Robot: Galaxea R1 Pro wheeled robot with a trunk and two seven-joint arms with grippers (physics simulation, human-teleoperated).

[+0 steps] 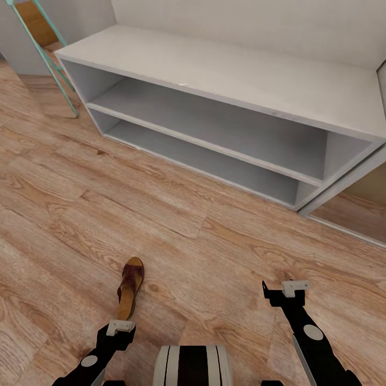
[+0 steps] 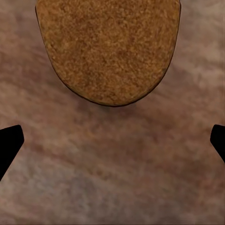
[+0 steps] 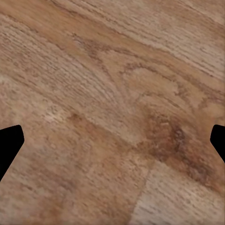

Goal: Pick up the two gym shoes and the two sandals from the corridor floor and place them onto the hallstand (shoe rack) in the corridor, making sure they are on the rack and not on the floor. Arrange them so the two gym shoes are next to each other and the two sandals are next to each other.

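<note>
Floor (image 1: 214, 257); sandal (image 1: 130, 288) heel under left tool (image 2: 112, 140)

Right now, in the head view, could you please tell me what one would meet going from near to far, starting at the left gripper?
Left gripper → brown sandal lying on the wood floor → a stretch of bare floor → pale-grey shoe rack with its two open shelves → the wall behind it.
</note>
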